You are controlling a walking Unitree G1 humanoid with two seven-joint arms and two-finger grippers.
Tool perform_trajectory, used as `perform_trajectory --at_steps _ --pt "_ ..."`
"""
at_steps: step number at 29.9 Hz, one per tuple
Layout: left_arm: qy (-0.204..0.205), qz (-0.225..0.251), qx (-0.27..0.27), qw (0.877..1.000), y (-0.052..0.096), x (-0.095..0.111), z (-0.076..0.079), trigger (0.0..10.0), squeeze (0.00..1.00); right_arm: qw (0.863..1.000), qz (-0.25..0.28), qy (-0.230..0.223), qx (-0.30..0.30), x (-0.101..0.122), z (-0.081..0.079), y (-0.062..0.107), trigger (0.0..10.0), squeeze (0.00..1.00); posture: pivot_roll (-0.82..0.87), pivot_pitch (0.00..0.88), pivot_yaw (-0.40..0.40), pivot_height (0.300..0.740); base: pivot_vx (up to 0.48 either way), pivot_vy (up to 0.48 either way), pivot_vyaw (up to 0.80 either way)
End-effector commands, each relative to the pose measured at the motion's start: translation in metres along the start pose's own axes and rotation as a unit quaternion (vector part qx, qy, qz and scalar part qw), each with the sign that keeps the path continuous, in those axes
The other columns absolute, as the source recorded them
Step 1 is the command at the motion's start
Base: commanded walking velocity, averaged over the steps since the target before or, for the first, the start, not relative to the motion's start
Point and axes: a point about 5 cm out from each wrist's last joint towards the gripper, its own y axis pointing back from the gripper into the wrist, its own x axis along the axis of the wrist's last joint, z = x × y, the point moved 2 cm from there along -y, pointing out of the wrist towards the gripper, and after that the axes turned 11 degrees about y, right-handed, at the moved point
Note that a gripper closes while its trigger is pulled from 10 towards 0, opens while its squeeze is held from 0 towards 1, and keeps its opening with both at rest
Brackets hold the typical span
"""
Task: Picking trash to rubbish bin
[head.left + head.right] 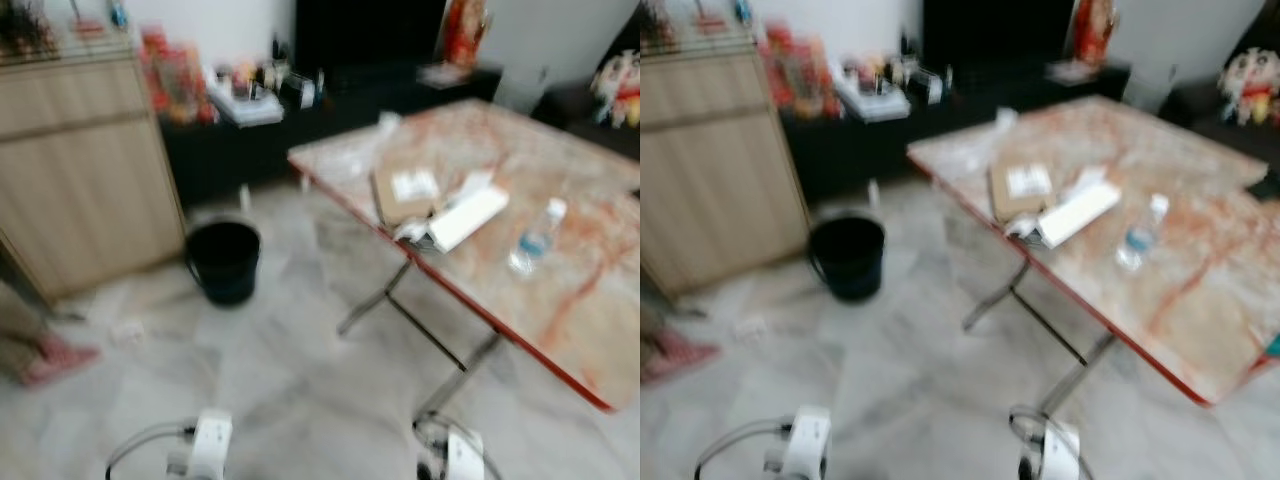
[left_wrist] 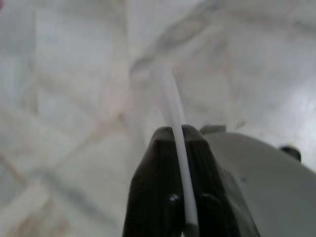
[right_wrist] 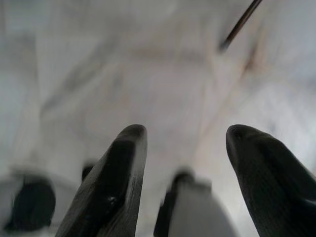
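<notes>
A black bucket (image 1: 223,260), the rubbish bin, stands on the marble floor beside the wooden cabinet. Trash lies on the table (image 1: 590,300): a brown cardboard packet (image 1: 405,192), a white box (image 1: 467,217) and a clear plastic bottle (image 1: 537,237). A small white scrap (image 1: 128,330) lies on the floor left of the bin. My left gripper (image 2: 177,131) hangs low over the floor, shut on a thin white strip (image 2: 170,94) that sticks out past its fingertips. My right gripper (image 3: 185,133) hangs open above the floor with nothing between its fingers.
A wooden cabinet (image 1: 80,170) stands at the left, and a low black unit (image 1: 300,110) crowded with small items runs along the back wall. A person's foot in a pink slipper (image 1: 55,360) is at the far left. The table's metal legs (image 1: 400,300) stand right of the bin.
</notes>
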Motion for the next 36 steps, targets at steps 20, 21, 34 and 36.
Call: perform_trajectory --at_steps 20,21,34,36 --pt "-0.009 -0.015 -0.002 1.0 0.001 -0.007 0.003 10.0 0.0 1.0 -0.006 0.008 -0.015 -0.004 0.01 0.001 10.0 0.0 0.17 0.0 -0.105 0.74 -0.014 0.0 0.37" --pt "-0.009 -0.015 -0.002 1.0 0.001 -0.007 0.004 10.0 0.0 1.0 -0.007 0.008 -0.015 -0.004 0.01 0.001 10.0 0.0 0.17 0.0 -0.105 0.74 0.0 0.0 0.8" --pt "-0.009 -0.015 -0.002 1.0 0.001 -0.007 0.003 10.0 0.0 1.0 -0.008 0.009 -0.015 -0.004 0.011 0.001 10.0 0.0 0.17 0.0 -0.105 0.74 0.0 0.0 0.8" --pt "-0.007 -0.013 -0.002 1.0 0.001 -0.006 0.004 10.0 0.0 1.0 -0.008 0.009 -0.015 -0.003 0.011 0.001 10.0 0.0 0.17 0.0 -0.109 0.74 0.0 0.0 0.65"
